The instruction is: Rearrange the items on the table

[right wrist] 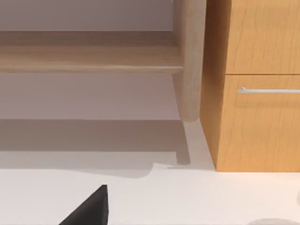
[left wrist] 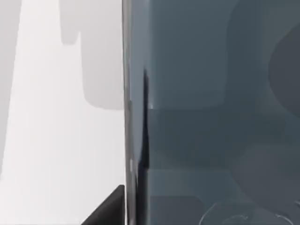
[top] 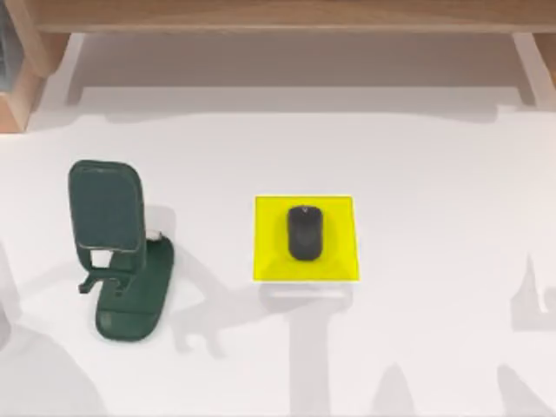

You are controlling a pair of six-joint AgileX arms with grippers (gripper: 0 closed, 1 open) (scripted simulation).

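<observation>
Though unable to tell how wide the left gripper (left wrist: 108, 210) stands, found the phone (left wrist: 211, 117) close before it, apparently upright at desk (top: 434, 174) left; mouse (top: 304, 232) mid-desk, long axis near-to-far.

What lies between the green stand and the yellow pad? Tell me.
Nothing: in the top view, only bare white table with shadows separates the dark green stand from the yellow pad carrying the mouse.

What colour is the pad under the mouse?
Bright yellow pad, clearest in the top view, beneath the black mouse.
</observation>
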